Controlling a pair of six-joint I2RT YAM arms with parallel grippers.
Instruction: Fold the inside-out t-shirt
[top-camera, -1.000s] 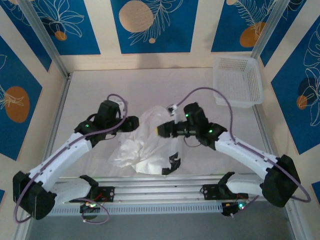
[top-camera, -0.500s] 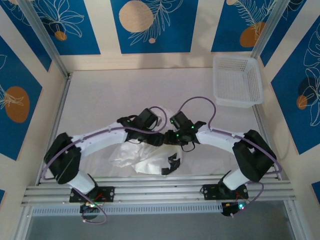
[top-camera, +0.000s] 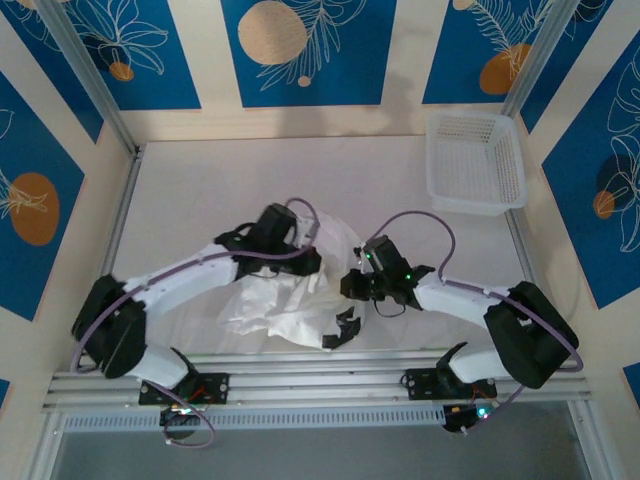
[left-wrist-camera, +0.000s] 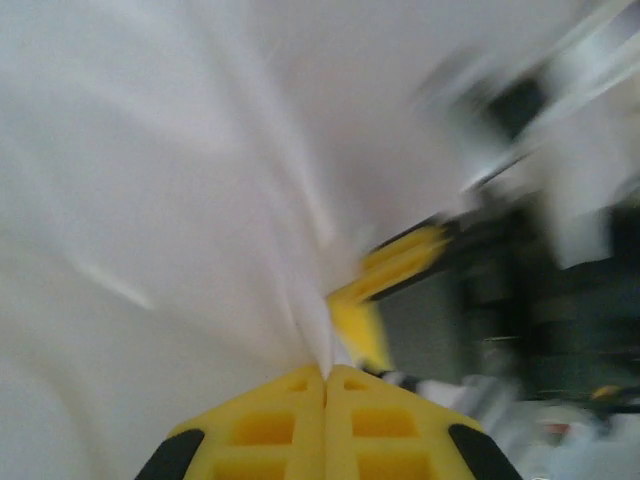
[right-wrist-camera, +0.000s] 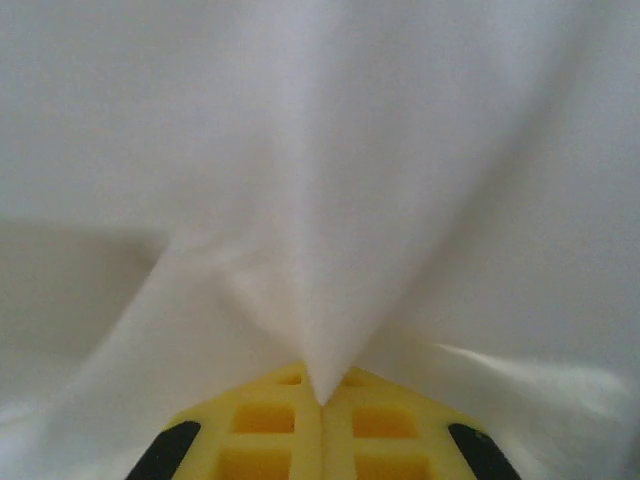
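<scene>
Left tool (left-wrist-camera: 325, 372) pressed together, pinching shirt (top-camera: 285, 305) fold; cloth fans toward 12 o'clock. Right tool (right-wrist-camera: 320, 395) pinching shirt peak, cloth at 12 o'clock.

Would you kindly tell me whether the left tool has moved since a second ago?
Yes. The left tool has shifted rightward, toward the side where the white basket stands, and is now shut on the t-shirt.

Top camera looks down on the table (top-camera: 200, 190); both wrist cameras closely face the t-shirt (right-wrist-camera: 320, 150).
</scene>
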